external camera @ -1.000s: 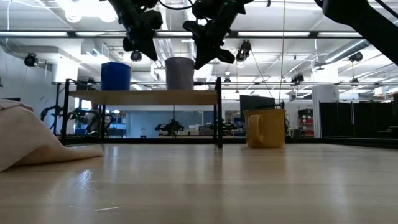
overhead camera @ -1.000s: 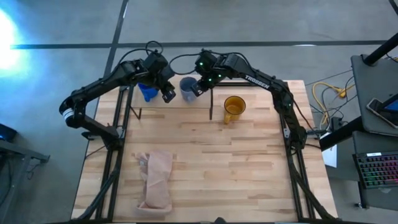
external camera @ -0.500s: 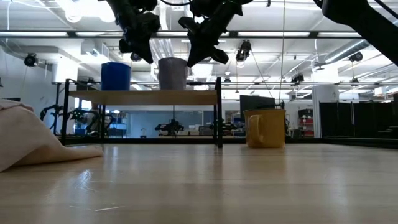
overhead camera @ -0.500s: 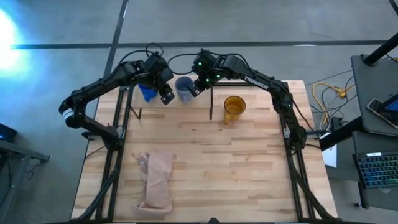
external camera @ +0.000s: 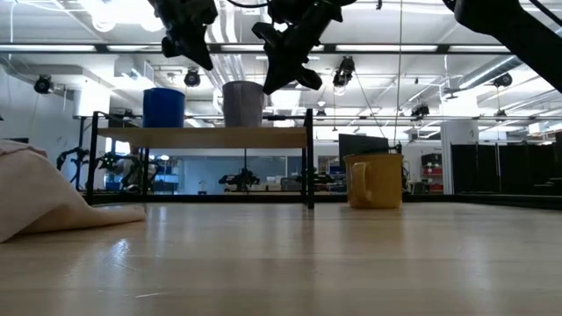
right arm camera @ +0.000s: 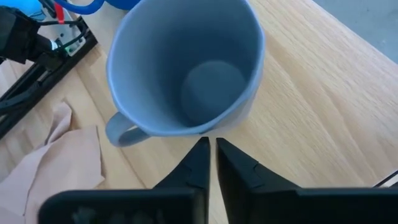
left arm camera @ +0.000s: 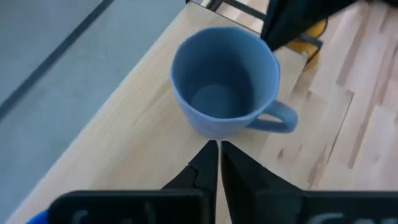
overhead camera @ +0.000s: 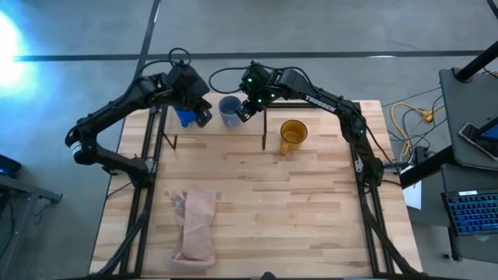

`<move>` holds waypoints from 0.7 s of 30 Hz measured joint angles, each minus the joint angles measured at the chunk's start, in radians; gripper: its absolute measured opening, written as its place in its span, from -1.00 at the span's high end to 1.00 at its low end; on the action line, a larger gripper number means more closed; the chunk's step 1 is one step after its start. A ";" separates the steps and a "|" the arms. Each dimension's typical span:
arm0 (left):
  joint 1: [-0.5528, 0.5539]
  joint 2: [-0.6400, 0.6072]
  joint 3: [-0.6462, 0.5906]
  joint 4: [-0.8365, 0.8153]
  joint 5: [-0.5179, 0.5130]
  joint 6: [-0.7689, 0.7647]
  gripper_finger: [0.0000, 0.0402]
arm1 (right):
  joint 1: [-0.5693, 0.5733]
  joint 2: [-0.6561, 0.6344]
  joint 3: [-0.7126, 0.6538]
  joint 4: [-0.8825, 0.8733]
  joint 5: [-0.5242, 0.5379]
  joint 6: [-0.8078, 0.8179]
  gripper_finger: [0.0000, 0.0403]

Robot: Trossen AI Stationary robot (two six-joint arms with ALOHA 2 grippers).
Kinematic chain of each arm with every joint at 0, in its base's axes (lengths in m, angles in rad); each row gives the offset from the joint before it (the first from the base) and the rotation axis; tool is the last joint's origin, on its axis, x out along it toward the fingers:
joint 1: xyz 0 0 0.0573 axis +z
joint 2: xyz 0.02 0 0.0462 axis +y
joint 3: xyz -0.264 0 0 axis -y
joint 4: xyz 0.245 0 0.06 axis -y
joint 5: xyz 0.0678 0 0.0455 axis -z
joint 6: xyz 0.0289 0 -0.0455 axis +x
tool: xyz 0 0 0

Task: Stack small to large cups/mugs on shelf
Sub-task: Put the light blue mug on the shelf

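- Since the earlier frame, we see the left hand (overhead camera: 201,117) has drawn back from the grey-blue mug (overhead camera: 229,110) toward the small blue mug (overhead camera: 184,116); in the low view it has also risen above the shelf (external camera: 202,137).
- The grey-blue mug has slid a little to the left and stands upright on the shelf, near the blue mug (external camera: 163,107).
- The right hand (overhead camera: 242,113) has hardly moved; it hovers just beside the grey-blue mug's rim, tilted downward.
- Our left hand's fingers (left arm camera: 202,177) are pressed together, holding nothing, with the grey-blue mug (left arm camera: 225,90) ahead of them.
- Our right hand's fingers (right arm camera: 198,165) are nearly closed, a thin gap between them, gripping nothing; their tips sit just at the mug's (right arm camera: 186,68) outer wall.
- The amber mug (overhead camera: 292,135) stands on the surface (overhead camera: 311,210), off the shelf.
- A beige cloth (overhead camera: 196,224) lies well apart.
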 joint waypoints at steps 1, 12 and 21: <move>0.005 0.003 0.005 0.000 0.002 -0.024 0.93 | 0.000 0.000 0.000 0.000 0.000 0.004 0.85; 0.009 0.158 0.136 -0.064 -0.020 -0.295 0.43 | -0.002 -0.022 0.000 -0.140 0.111 0.028 0.32; 0.009 0.212 0.262 -0.152 -0.106 -0.340 0.41 | -0.008 -0.081 0.000 -0.174 0.209 0.001 0.18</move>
